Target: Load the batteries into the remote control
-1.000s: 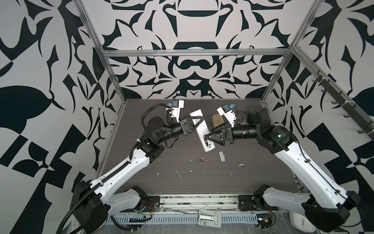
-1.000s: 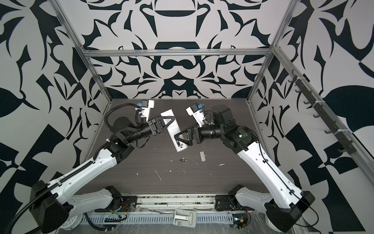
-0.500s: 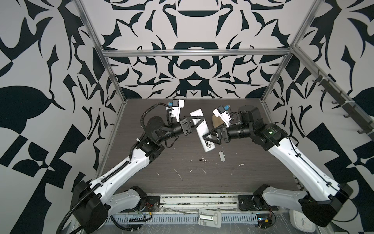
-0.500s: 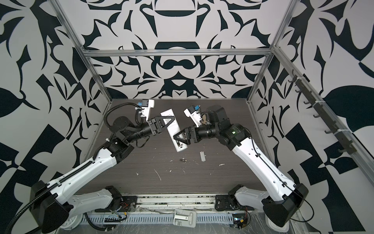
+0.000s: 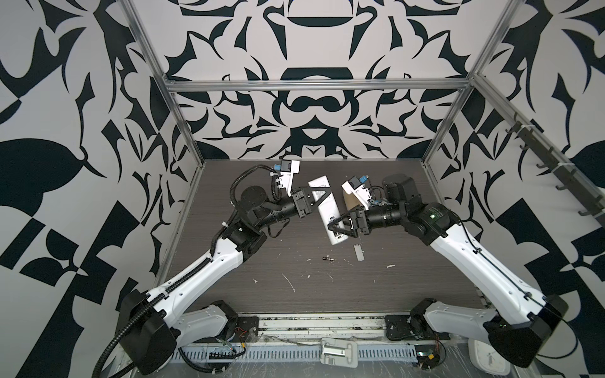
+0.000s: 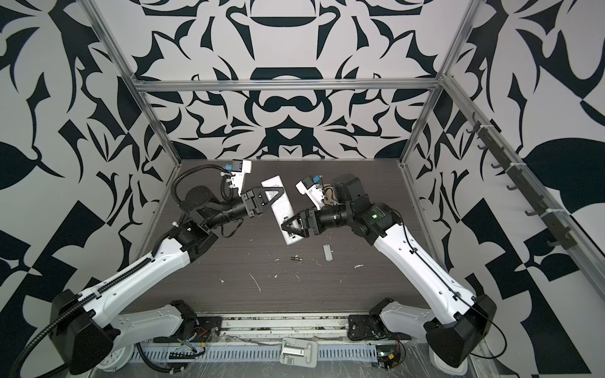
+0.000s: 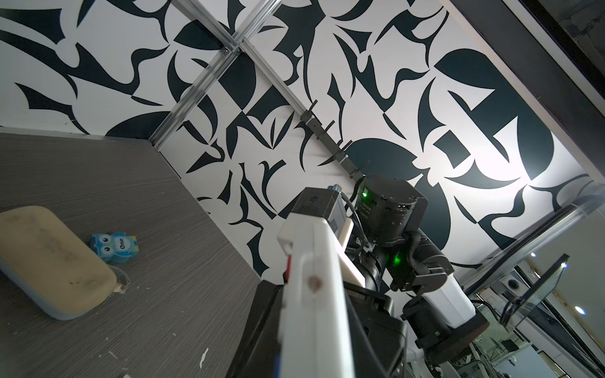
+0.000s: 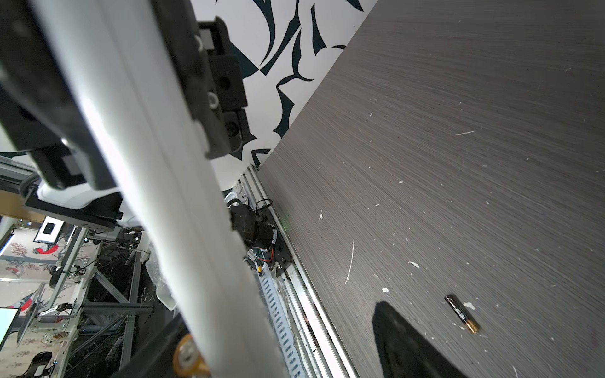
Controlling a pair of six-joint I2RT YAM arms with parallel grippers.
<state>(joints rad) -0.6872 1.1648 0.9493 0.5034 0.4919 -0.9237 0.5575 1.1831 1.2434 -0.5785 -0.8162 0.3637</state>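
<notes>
Left end effector [image 5: 320, 195]: clamped on remote control [image 5: 329, 209], far end.
Right end effector [image 5: 334, 229]: spread astride the remote's near end, seemingly not touching.
Battery [image 5: 328, 259]: loose on bench [image 5: 229, 294], just nearward of right end effector, lying crosswise; right arm nearer.

In both top views the remote control [image 5: 328, 211] hangs mid-frame above the table [image 5: 262, 261], running from upper left to lower right. The left gripper [image 5: 322, 195] meets its upper half from the left and the right gripper [image 5: 335, 226] straddles its lower end from the right. One battery [image 5: 328, 259] lies on the table just below that lower end, with a cover [image 5: 359, 252] near it to the right but apart. A case [image 5: 351, 201] lies right of the remote control's upper half; in the left wrist view an owl eraser [image 7: 114, 247] sits on the table just beside the case.
</notes>
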